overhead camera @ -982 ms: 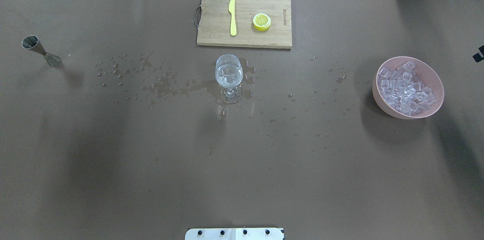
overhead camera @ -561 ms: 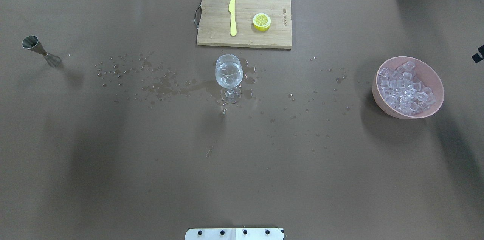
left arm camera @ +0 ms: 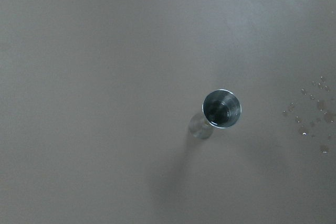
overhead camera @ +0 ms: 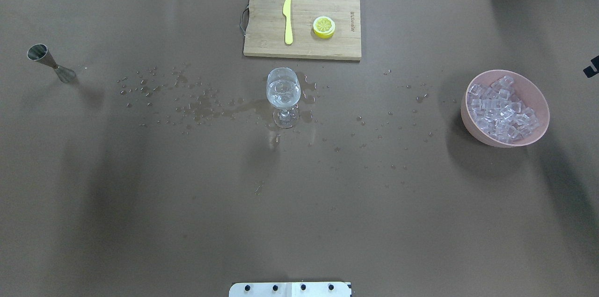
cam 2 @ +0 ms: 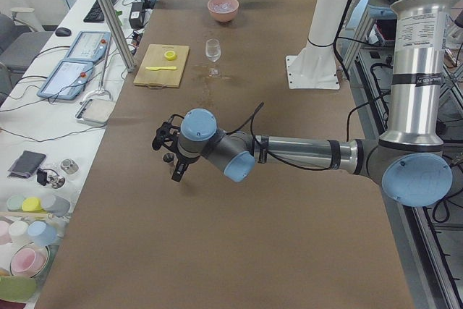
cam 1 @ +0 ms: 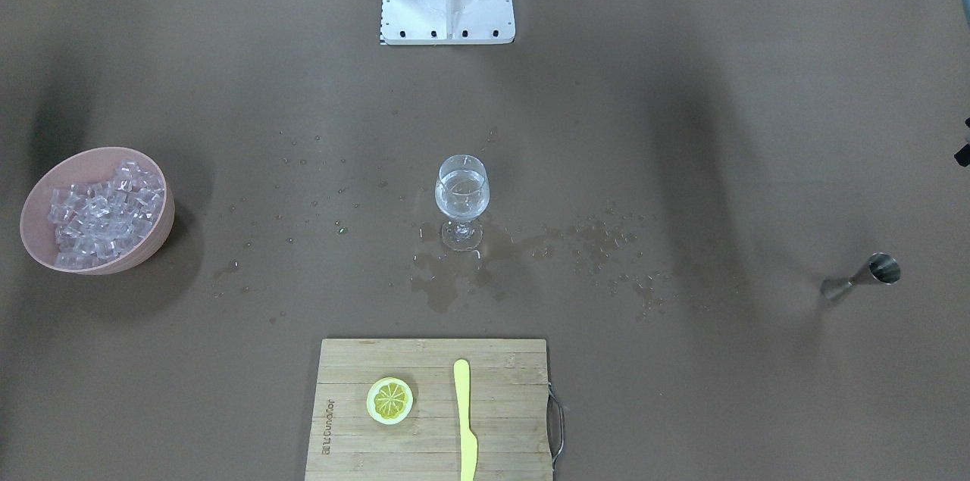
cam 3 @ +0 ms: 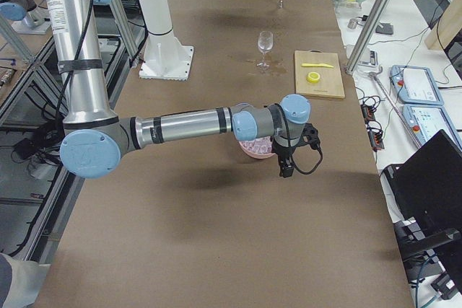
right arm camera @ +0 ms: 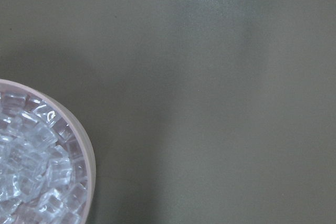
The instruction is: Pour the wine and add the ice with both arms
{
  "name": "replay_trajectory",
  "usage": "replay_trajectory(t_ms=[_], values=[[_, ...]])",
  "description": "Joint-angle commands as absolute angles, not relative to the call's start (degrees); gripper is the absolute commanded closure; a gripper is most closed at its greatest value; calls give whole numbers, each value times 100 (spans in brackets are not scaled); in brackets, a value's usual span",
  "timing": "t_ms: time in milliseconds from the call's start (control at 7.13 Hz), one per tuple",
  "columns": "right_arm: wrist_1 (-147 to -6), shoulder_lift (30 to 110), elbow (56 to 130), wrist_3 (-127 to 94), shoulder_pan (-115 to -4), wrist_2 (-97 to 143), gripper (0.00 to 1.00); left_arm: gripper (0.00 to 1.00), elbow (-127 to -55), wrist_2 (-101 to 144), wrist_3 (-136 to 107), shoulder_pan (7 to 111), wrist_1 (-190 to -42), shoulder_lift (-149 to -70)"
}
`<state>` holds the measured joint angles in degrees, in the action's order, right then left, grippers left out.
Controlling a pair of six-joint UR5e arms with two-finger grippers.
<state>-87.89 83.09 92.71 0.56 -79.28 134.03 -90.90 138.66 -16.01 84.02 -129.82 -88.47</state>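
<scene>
A wine glass [overhead camera: 282, 96] stands upright at the table's middle with clear wine in its bowl; it also shows in the front view [cam 1: 461, 197]. A pink bowl [overhead camera: 468, 114] at the right is full of ice cubes [overhead camera: 503, 107]. A steel jigger [overhead camera: 50, 63] stands at the far left. My left gripper [cam 2: 168, 155] hovers above the jigger [left arm camera: 220, 109]. My right gripper [cam 3: 297, 155] hangs beside the bowl [cam 3: 254, 151], past its outer side. No fingers show in either wrist view, but both grippers are open.
A wooden cutting board [overhead camera: 262, 39] at the back middle carries a yellow knife [overhead camera: 288, 20] and a lemon slice [overhead camera: 324, 26]. Spilled drops and a puddle [overhead camera: 206, 107] lie around the glass. The white base block [overhead camera: 290, 289] is at the front edge.
The black tip of the right gripper at the overhead view's right edge has crept slightly inward. The glass, bowl and jigger have not moved.
</scene>
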Motion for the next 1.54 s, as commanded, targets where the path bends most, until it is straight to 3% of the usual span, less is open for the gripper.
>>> replay_trajectory(t_ms=[0, 982, 1262, 1403], values=[[-8789, 8306, 9272, 53, -7928, 13403, 0, 2, -8466, 13834, -1914, 8385, -14278, -8832], [-8789, 8279, 9290, 53, -7928, 13421, 0, 3, -8279, 13799, -2857, 8297, -15100, -9237], [-8789, 8271, 9299, 53, -7928, 13421, 0, 9, -8323, 13477, -2690, 8027, -15135, -9387], [-8789, 8271, 9334, 53, -7928, 13421, 0, 2, -8262, 13187, -2698, 8016, -15483, -9047]])
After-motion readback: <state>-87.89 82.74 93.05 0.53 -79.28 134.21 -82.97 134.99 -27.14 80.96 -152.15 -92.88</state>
